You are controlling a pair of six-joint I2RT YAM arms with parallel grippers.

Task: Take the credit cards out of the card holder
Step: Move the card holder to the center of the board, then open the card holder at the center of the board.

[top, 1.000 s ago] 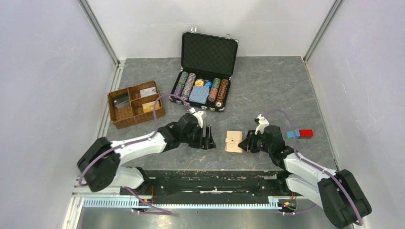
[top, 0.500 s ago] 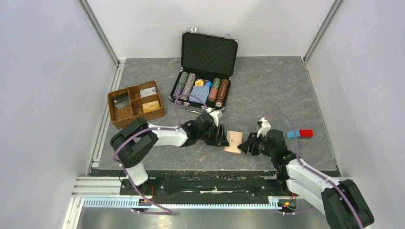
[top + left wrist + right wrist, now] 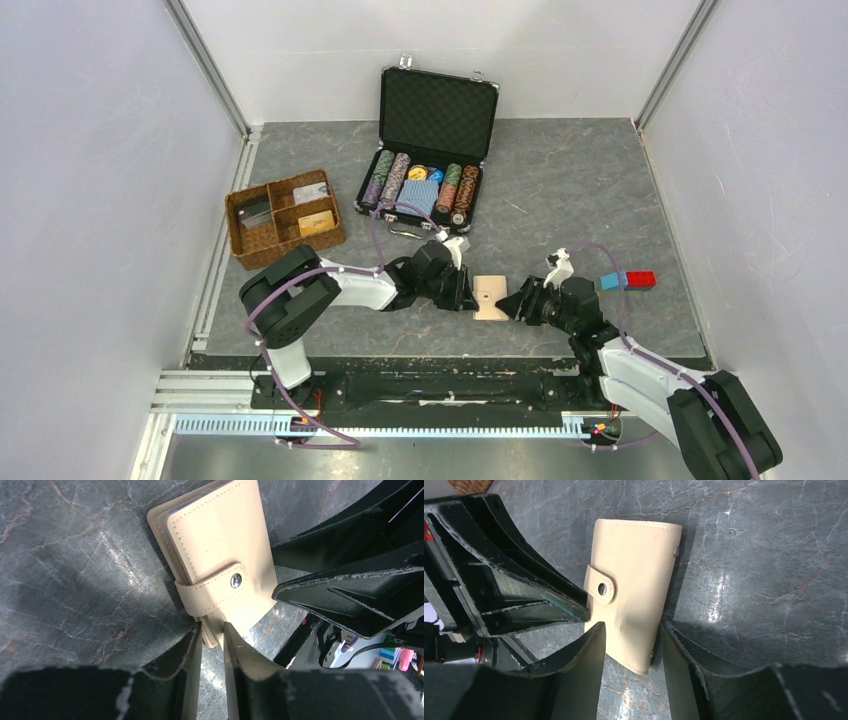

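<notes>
We identify this as a robotics laboratory test cell: plain white walls (image 3: 100, 200) in aluminium posts (image 3: 205, 65) enclose a grey stone-patterned table (image 3: 560, 180) on the left, right and far sides. The left arm (image 3: 350, 290) and the right arm (image 3: 640, 365), both cabled, are bolted to a black rail (image 3: 440, 385) at the near edge. Unrelated props lie on the table: a black case of poker chips (image 3: 425, 170), a wicker tray (image 3: 285, 220) and toy bricks (image 3: 630, 280).

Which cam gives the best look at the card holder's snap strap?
Left wrist: the strap sits large and centred, snap fastened. Right wrist shows it smaller, at the card holder's edge. Top external: barely visible.
</notes>
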